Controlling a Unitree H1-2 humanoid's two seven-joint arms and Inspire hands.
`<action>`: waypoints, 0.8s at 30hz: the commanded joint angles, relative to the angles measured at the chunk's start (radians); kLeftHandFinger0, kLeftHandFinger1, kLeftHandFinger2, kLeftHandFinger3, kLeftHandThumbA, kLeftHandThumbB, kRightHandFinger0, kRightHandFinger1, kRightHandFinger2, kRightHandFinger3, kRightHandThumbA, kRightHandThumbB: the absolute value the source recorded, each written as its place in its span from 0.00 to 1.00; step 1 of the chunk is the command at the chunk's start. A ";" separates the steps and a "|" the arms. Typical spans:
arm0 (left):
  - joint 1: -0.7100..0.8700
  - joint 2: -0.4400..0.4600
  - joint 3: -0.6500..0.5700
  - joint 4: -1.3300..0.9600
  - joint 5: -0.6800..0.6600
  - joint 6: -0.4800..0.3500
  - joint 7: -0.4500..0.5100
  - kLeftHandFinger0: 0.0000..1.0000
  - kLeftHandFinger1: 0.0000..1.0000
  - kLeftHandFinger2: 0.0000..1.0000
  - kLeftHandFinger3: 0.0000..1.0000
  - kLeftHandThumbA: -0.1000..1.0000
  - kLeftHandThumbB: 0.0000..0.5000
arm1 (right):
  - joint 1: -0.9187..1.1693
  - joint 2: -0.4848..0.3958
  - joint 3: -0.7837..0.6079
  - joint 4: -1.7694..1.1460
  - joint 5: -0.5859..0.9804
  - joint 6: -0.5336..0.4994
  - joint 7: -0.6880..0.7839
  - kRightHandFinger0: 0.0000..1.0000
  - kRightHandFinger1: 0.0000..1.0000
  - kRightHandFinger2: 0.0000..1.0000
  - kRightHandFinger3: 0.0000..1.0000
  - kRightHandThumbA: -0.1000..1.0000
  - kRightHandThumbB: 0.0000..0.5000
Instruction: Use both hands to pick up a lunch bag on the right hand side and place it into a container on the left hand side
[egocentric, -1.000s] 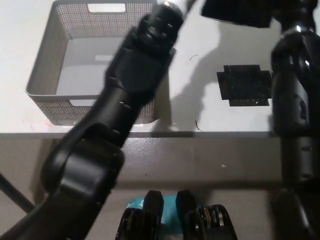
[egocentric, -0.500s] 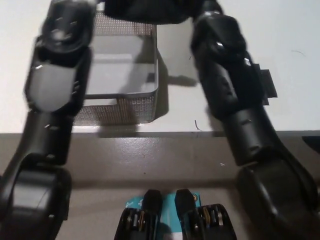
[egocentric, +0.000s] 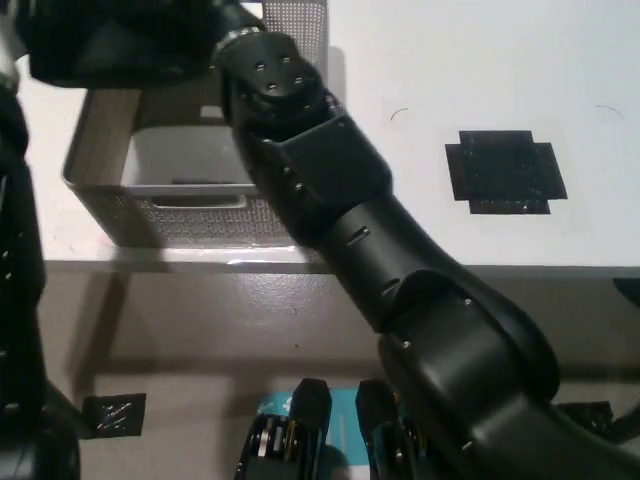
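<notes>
2 arms carry the lunch bag (egocentric: 110, 40) over the container (egocentric: 190, 215) at 10 o'clock; looks soft, needs side support; robot hand states can't tell.

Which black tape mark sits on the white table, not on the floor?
The cross-shaped tape mark, to the right of the black right arm, lies on the white table. The small tape patch at lower left is on the floor.
</notes>
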 joint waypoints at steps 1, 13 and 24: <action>-0.030 -0.015 -0.042 -0.018 -0.060 0.000 -0.052 1.00 1.00 1.00 1.00 1.00 0.60 | -0.060 0.059 0.021 -0.010 -0.027 -0.056 0.106 1.00 1.00 1.00 1.00 1.00 0.21; 0.119 0.253 -0.170 0.136 -0.076 0.086 -0.308 1.00 1.00 1.00 1.00 1.00 0.41 | 0.173 -0.175 0.128 -0.143 -0.148 0.151 0.188 1.00 1.00 1.00 1.00 0.54 0.05; 0.205 0.530 -0.186 0.161 -0.109 -0.005 -0.479 1.00 1.00 1.00 1.00 1.00 0.29 | 0.426 -0.499 0.169 -0.557 -0.262 0.198 0.210 1.00 1.00 1.00 1.00 0.71 0.07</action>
